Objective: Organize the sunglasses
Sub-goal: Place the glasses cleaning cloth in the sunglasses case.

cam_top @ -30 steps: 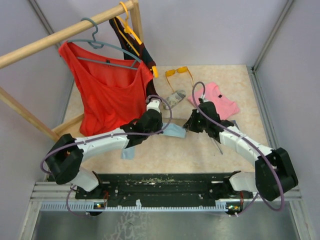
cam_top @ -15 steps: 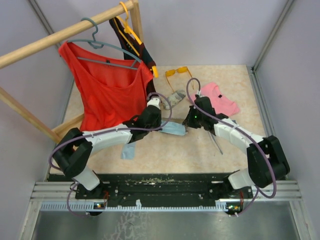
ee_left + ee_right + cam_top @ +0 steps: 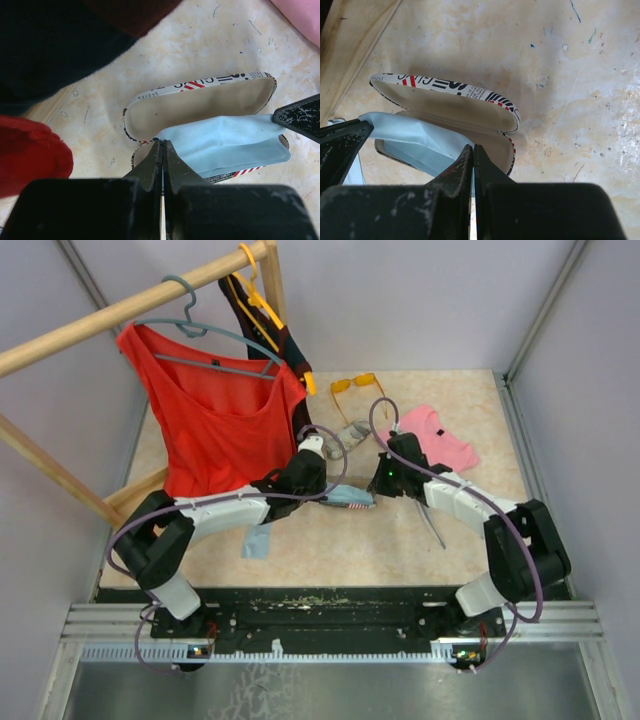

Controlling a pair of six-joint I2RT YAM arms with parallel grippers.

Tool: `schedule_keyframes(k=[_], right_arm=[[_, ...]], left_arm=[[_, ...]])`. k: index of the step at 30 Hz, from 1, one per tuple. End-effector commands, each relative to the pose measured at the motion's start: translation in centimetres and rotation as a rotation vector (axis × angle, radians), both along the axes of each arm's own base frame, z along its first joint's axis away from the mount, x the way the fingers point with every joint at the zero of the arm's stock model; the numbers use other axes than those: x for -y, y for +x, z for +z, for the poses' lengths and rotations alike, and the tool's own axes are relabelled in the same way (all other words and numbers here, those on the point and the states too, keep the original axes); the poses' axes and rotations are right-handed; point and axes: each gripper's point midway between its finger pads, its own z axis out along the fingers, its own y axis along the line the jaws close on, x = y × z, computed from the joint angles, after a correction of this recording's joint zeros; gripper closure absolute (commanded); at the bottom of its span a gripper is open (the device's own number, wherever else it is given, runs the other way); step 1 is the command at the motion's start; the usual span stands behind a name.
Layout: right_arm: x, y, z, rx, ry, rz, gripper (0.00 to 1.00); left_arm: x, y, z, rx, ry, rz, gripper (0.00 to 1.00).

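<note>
Our left hand [image 3: 161,142] and right hand [image 3: 472,147] pinch the cloth [image 3: 225,142] by its ends, laying it flat in the case [image 3: 200,102].

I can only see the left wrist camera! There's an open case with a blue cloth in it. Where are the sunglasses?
Observer: The sunglasses with orange-yellow lenses lie at the far end of the beige table.
Operator: What's that black pointy thing on my right?
Observer: That's the right gripper. It looks shut on the other end of the light-blue cloth.
Operator: Is there only one case?
Observer: No. A second patterned glasses case lies between the open newsprint-patterned glasses case and those sunglasses.
</note>
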Motion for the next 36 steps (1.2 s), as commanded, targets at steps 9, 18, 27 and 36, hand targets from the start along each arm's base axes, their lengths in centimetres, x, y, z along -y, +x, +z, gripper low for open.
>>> schedule_keyframes(k=[9,18,27,36], right_arm=[[-0.7,3.1,2.1,0.091,0.021,0.002,1.0],[-0.7,3.7,2.1,0.1,0.021,-0.001,1.0],[-0.7,4.2,2.0,0.107,0.02,-0.006,1.0],[-0.6,4.5,1.9,0.113,0.018,-0.011,1.0]], left_arm=[[0.6,1.5,0.1,0.024,-0.02,-0.003,1.0],[0.5,2.1,-0.6,0.018,-0.021,0.007,1.0],[0.3,2.6,-0.6,0.027,-0.025,0.017,1.0],[0.5,3.0,-0.8,0.03,-0.026,0.006,1.0]])
